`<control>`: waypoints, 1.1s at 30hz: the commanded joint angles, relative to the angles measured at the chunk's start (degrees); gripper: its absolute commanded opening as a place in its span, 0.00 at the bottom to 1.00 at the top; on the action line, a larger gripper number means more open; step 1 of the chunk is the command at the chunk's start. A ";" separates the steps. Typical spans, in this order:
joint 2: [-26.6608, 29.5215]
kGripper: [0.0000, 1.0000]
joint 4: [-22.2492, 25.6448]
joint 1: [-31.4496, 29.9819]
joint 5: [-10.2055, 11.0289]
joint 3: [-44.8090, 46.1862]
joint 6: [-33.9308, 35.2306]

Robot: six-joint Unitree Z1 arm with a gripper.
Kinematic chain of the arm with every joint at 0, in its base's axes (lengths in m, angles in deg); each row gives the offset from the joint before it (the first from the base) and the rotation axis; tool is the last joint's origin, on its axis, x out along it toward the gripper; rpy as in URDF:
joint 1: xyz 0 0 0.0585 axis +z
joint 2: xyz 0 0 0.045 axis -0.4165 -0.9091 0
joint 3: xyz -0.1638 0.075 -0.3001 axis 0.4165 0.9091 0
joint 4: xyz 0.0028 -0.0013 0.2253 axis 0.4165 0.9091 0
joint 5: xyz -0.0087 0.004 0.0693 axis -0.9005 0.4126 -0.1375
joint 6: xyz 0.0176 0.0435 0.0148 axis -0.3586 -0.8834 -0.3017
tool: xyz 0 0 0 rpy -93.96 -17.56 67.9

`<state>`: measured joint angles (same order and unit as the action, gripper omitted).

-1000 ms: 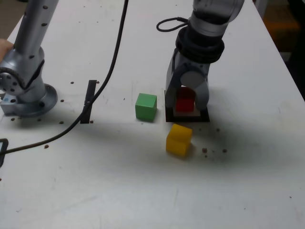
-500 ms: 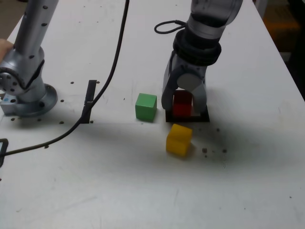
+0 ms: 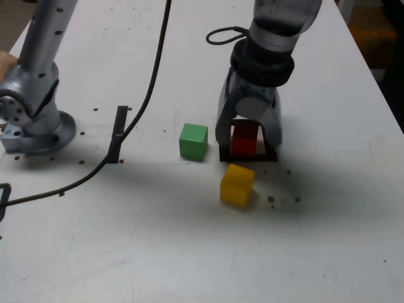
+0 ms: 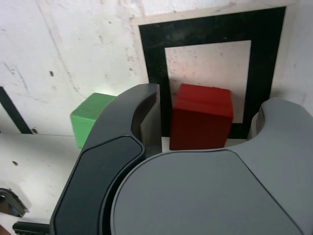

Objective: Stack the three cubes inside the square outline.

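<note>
The red cube (image 3: 245,140) (image 4: 200,117) stands on the table within the square outline (image 3: 269,156) (image 4: 154,58), its base overlapping one side of the black frame. My gripper (image 3: 247,139) (image 4: 205,105) is open and straddles the red cube, with a gap showing on each side between finger and cube. The green cube (image 3: 193,141) (image 4: 88,117) sits just outside the outline, toward the exterior view's left. The yellow cube (image 3: 237,184) lies in front of the outline, closer to the exterior camera, slightly turned.
A second arm's metal base (image 3: 38,126) stands at the exterior view's left. A black cable (image 3: 146,95) runs across the table past a straight black tape strip (image 3: 118,134). The table's edge (image 3: 379,88) slants down the exterior view's right.
The jaws have spread apart and let go of the red cube, which now stands by itself in the outline. The green and yellow cubes have not moved.
</note>
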<state>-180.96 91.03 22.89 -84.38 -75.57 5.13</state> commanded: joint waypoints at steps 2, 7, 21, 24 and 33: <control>1.10 0.75 1.93 -0.03 1.28 -0.47 1.24; 3.76 0.75 5.60 -0.03 3.44 -0.70 3.77; 12.96 0.75 9.15 -10.25 3.78 -3.75 5.20; 12.35 0.75 8.85 -12.71 3.23 -4.55 4.43; 9.71 0.86 4.58 -19.11 3.24 -5.03 3.28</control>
<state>-171.37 95.77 3.64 -81.41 -80.64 8.15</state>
